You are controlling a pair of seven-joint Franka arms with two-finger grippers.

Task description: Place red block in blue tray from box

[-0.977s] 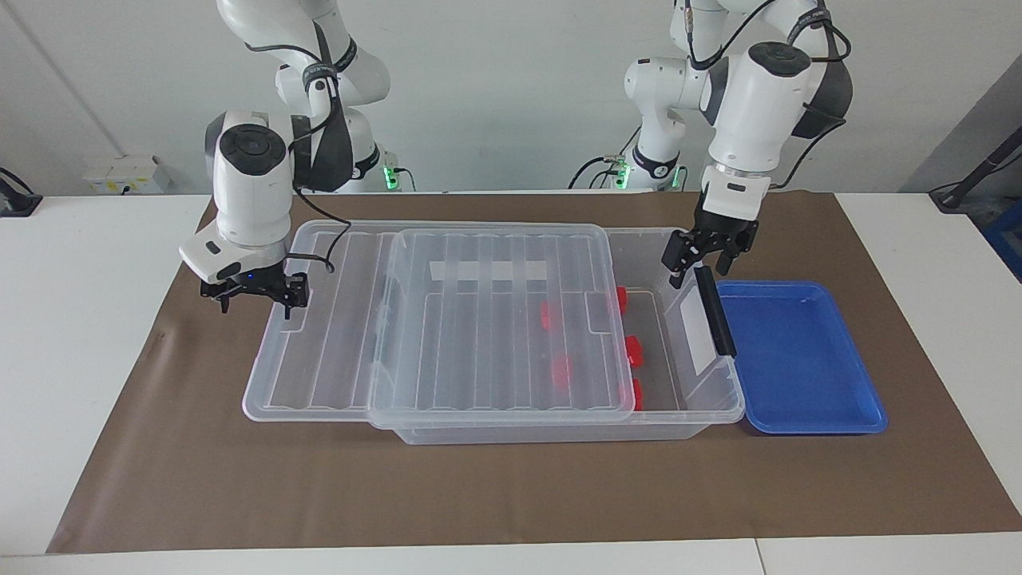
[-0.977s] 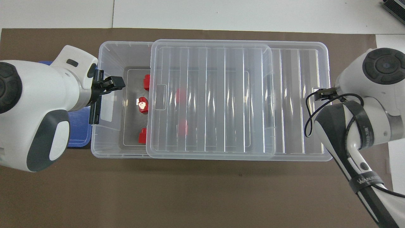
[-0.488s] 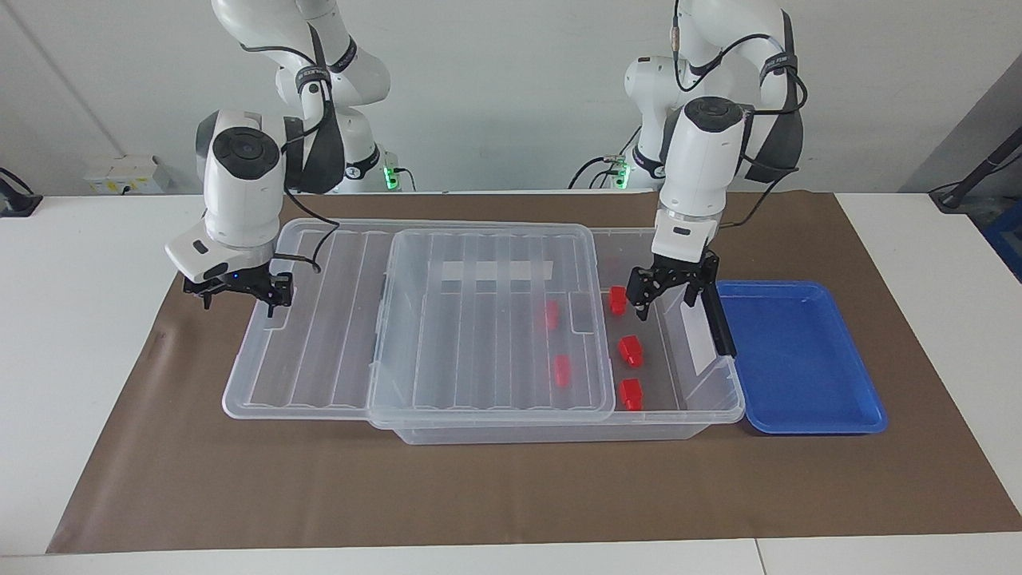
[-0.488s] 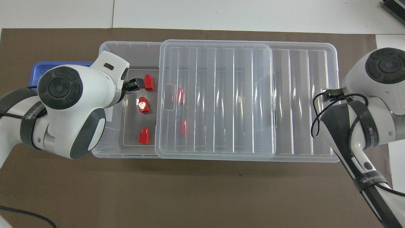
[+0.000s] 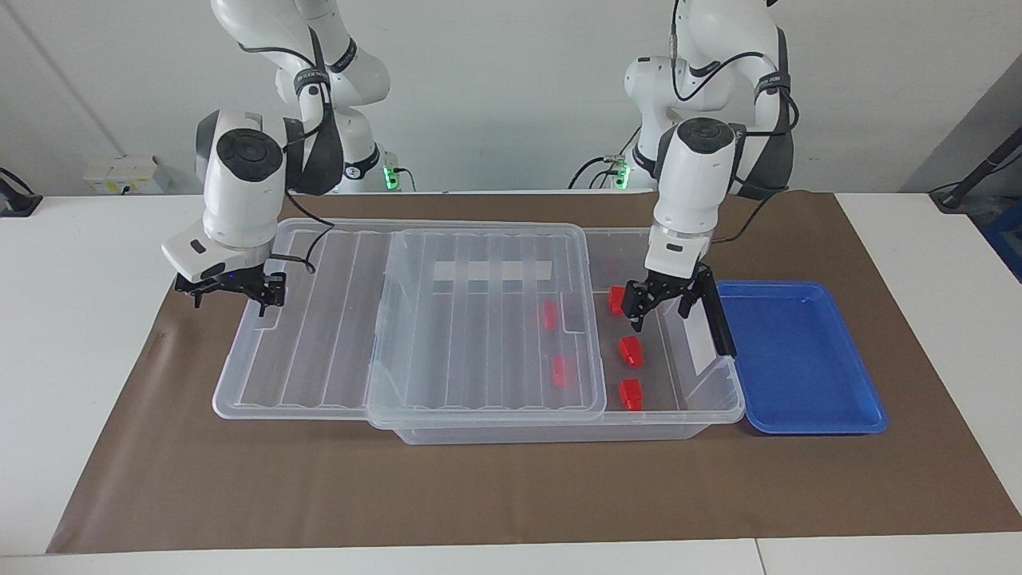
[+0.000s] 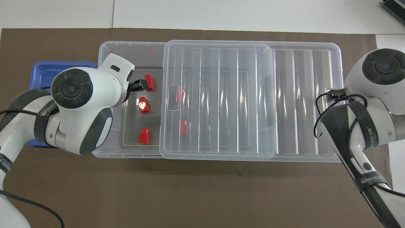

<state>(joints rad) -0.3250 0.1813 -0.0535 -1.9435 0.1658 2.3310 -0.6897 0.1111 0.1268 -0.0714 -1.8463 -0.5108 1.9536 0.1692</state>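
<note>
Small glossy red block [image 5: 615, 299] lies in the clear box [image 5: 703, 411]

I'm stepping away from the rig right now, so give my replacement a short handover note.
Left gripper: open, coming down over the box, near the red block farthest from the robots; nothing held.
Right gripper: open, at the lid edge toward the right arm's end.
Lid is slid aside: three blocks uncovered, two under it.
Blue tray: beside the box, no block in it.
Done: box opened.
Left: grasp a block, lift it, place it in the tray.
</note>
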